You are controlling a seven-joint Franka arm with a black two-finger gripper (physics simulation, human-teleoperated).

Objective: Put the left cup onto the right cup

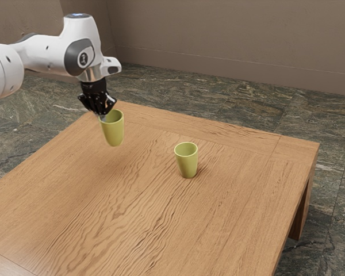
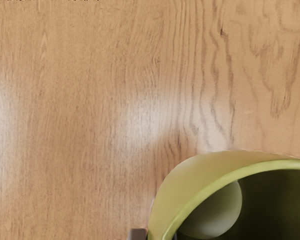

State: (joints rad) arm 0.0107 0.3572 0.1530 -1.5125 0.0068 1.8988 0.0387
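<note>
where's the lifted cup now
In the exterior view's upper left, the lifted cup hangs in the claw above the table, left of the standing cup.

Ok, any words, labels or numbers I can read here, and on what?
Grey joint cap on the arm: a white mark, too small to read.
Held cup, standing cup, table: no text.
</note>
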